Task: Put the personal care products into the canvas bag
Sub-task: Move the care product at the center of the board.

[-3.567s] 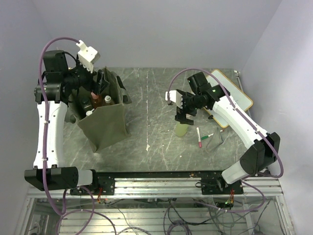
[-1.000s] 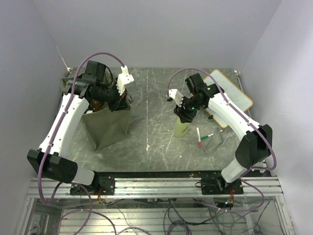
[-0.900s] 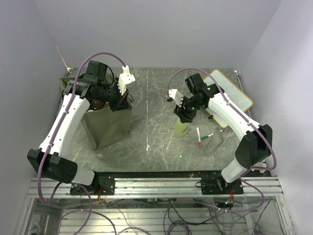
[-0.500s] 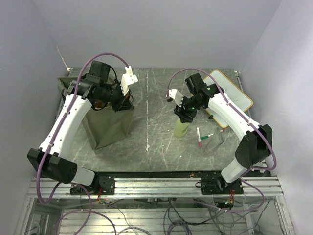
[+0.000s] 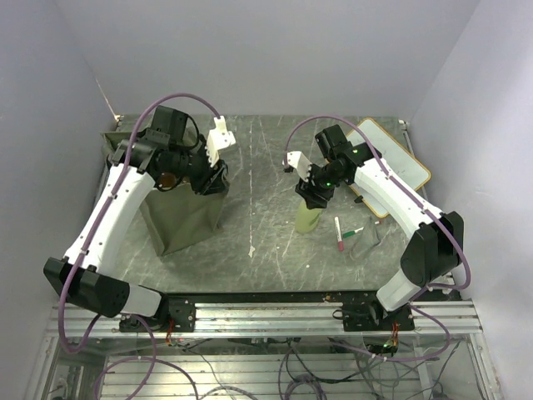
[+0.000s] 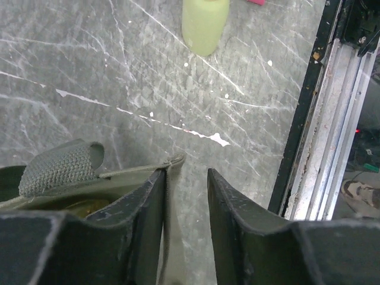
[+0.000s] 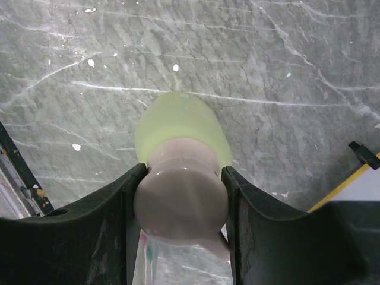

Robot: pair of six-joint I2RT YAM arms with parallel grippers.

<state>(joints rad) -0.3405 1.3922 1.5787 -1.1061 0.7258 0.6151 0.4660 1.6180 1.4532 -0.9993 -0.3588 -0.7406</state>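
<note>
A pale yellow-green bottle [image 5: 307,218] with a beige cap stands upright on the table right of centre. My right gripper [image 5: 315,194] is shut on its cap [image 7: 181,202], with the bottle body [image 7: 178,127] below the fingers. The olive-green canvas bag [image 5: 185,221] stands upright at the left. My left gripper [image 5: 212,179] is at the bag's right rim, jaws apart, with the rim's corner seam [image 6: 169,163] between them against the left finger. An amber bottle [image 5: 164,177] shows inside the bag; other bottles are hidden. The left wrist view also shows the yellow-green bottle [image 6: 205,24].
A red marker pen [image 5: 339,234] and a green one [image 5: 353,231] lie just right of the bottle. A white wood-framed whiteboard [image 5: 393,164] lies at the back right. The bag's strap [image 6: 59,169] folds over its rim. The black table rail [image 6: 303,119] runs along the near edge.
My left gripper came down from above the bag's opening and moved right to its right rim. My right gripper came down and shut on the bottle's cap, then stayed still.
</note>
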